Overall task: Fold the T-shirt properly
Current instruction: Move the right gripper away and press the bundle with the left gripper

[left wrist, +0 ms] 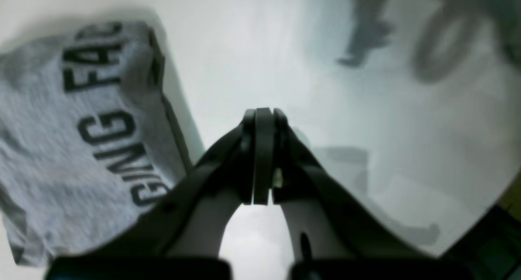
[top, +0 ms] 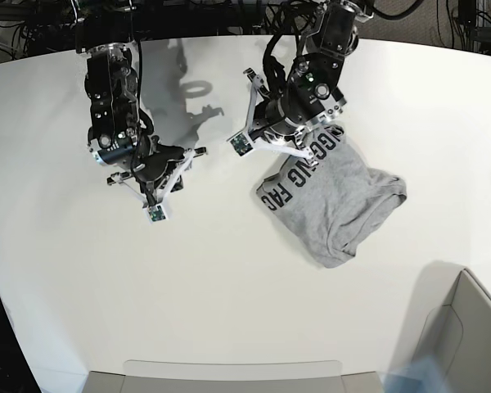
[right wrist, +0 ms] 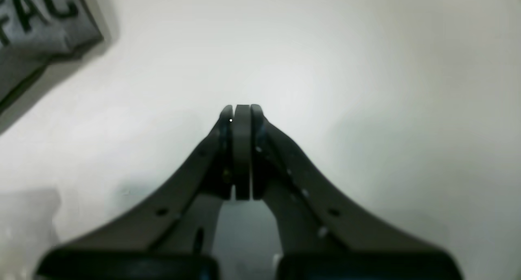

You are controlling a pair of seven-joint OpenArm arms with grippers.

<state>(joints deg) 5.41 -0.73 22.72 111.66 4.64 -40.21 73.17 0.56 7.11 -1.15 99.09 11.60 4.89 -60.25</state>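
Observation:
The heather-grey T-shirt point(top: 344, 196) lies bunched on the white table, right of centre, with its black lettering facing up. In the left wrist view the T-shirt point(left wrist: 61, 149) lies to the left, reading "GING FAC". In the right wrist view one lettered corner of the T-shirt point(right wrist: 36, 23) shows at the top left. My left gripper point(left wrist: 263, 113) is shut and empty over bare table beside the shirt's edge; in the base view it point(top: 272, 123) hangs at the shirt's upper left. My right gripper point(right wrist: 241, 109) is shut and empty, well left of the shirt in the base view point(top: 155, 176).
A grey bin point(top: 466, 327) stands at the bottom right corner. A pale tray edge point(top: 229, 372) runs along the front. Cables and arm bases crowd the table's back edge point(top: 229, 20). Arm shadows fall on the table point(left wrist: 439, 48).

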